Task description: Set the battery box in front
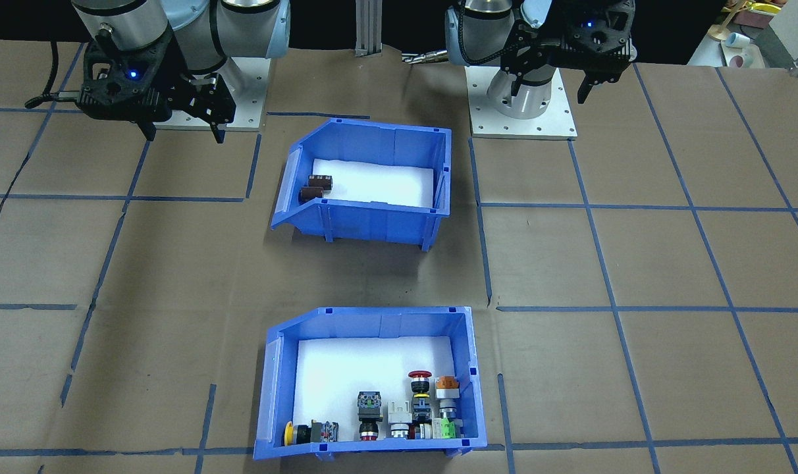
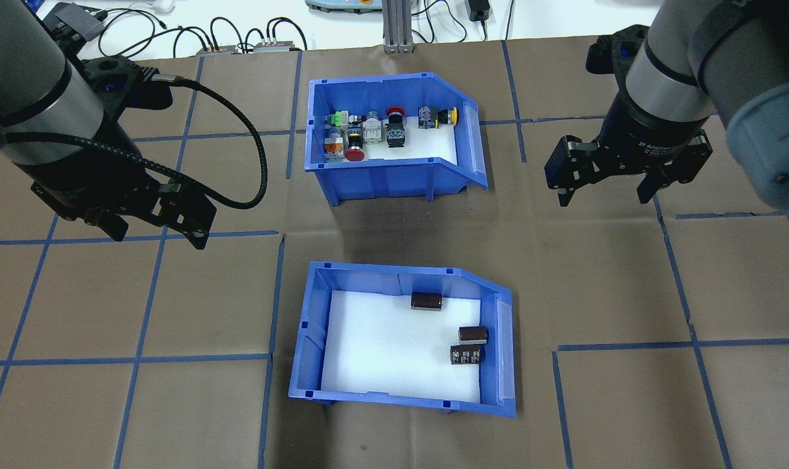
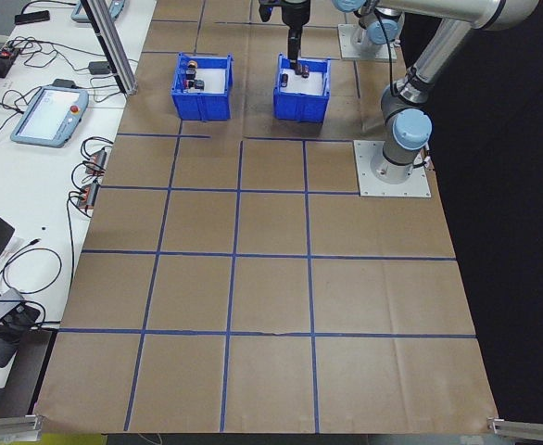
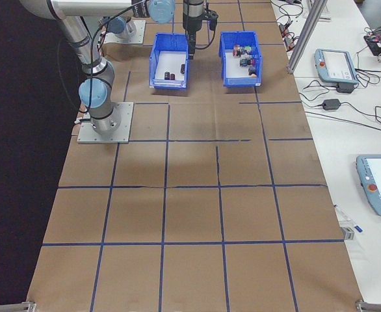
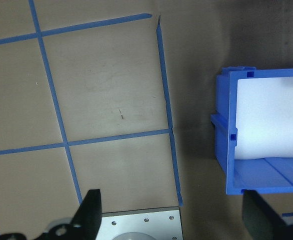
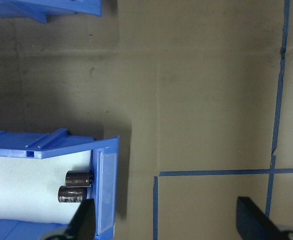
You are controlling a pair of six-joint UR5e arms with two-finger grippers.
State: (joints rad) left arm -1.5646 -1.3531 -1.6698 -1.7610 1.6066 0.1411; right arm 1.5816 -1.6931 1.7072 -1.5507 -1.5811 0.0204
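The battery box [image 2: 394, 398], a blue bin with a white liner, sits on the near side of the table between my two arms. Three dark brown cells [image 2: 472, 335] lie in it toward its sloped lip. In the front-facing view the battery box [image 1: 372, 224] is the bin closer to my bases. My left gripper [image 2: 155, 233] hovers open and empty to the box's left. My right gripper [image 2: 603, 194] hangs open and empty off to the upper right. The right wrist view shows the lip and two cells [image 6: 76, 186]; the left wrist view shows the box's back corner [image 5: 226, 150].
A second blue bin [image 2: 381, 179] with colourful push-buttons and a red mushroom button [image 2: 354, 154] stands farther out, in line with the battery box. Brown paper with a blue tape grid covers the table. Cables and an aluminium post [image 2: 394, 26] line the far edge.
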